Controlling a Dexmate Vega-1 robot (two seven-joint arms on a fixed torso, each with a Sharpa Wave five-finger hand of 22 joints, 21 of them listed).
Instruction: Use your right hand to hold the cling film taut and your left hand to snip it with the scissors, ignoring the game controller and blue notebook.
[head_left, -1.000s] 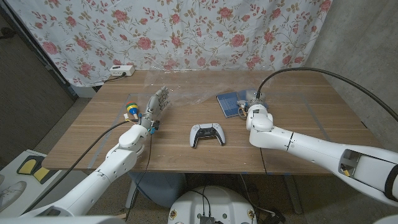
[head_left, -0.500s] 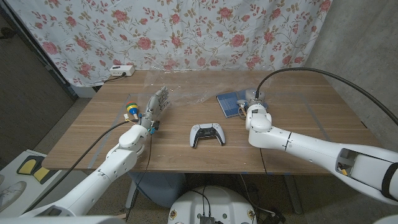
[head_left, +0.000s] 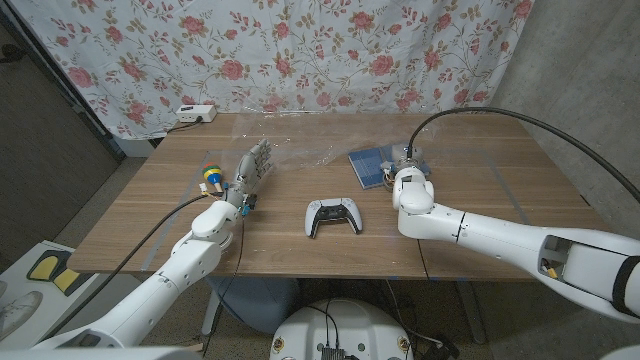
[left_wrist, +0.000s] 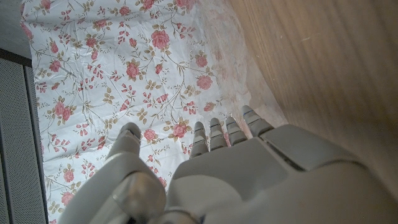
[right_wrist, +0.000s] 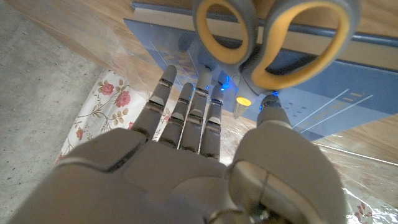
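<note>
**Both hands empty, scissors on notebook**

One pair of scissors (right_wrist: 273, 37) is seen on the blue notebook (head_left: 372, 163), right of centre in the head view. The grey-and-yellow handle loops and a short part of the blades are shown in the right wrist view; the blades point down toward the hand. One sheet of cling film (head_left: 300, 150) is spread across the upper middle of the desk (head_left: 500, 215); its edges are hard to make out. One game controller (head_left: 334, 216) lies at centre. The right hand (head_left: 405, 170) is held just beside the scissors, fingers (right_wrist: 186, 102) extended and close together, nothing gripped. The left hand (head_left: 252, 165), at centre left, is raised with fingers straight, slightly apart, empty. A multicoloured object (head_left: 211, 178) beside it is unclear.
</note>
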